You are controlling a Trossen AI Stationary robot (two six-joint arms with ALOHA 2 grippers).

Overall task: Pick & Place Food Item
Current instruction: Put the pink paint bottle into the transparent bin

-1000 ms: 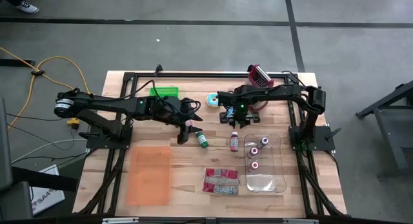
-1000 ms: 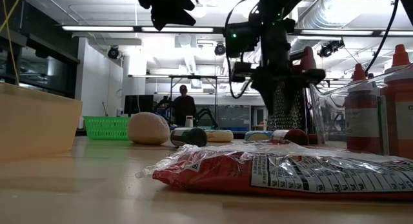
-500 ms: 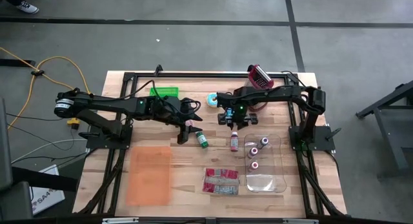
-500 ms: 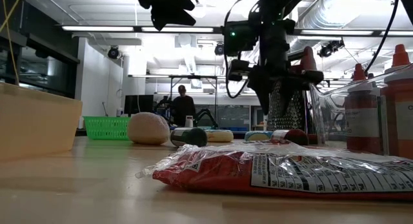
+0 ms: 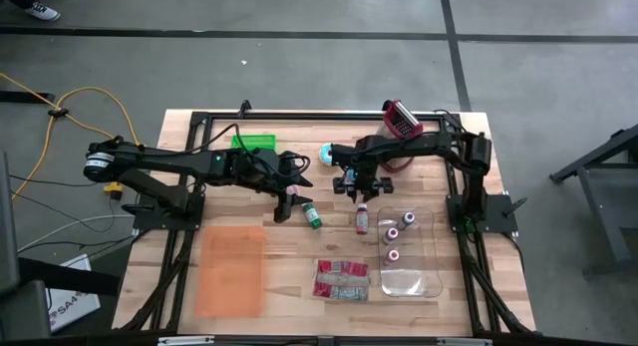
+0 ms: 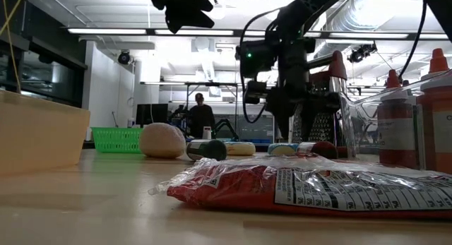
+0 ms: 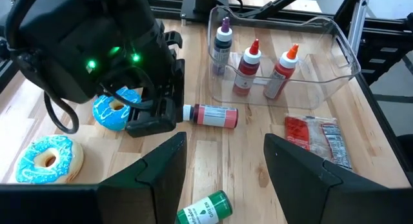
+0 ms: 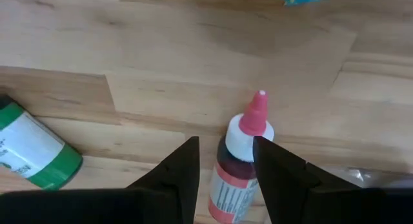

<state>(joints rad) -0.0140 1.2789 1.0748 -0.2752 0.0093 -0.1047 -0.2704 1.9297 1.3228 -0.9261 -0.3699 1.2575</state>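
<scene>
Looking straight down, the right fingers (image 5: 356,193) hang just above the lying red bottle (image 5: 362,219), left fingers (image 5: 290,194) near the green bottle (image 5: 312,216). From the right wrist, its fingers (image 8: 222,169) stand parted and empty, straddling the bottle's neck without touching. From the left wrist, those fingers (image 7: 222,161) gape empty over the counter (image 7: 258,127).

On the wooden counter (image 5: 289,276), a red-capped sauce bottle (image 5: 362,219) lies between a green-capped jar (image 5: 312,216) on its left and a clear plastic bin (image 5: 431,271) holding three bottles on its right. A red snack packet (image 5: 341,279) lies nearer the front edge.
</scene>
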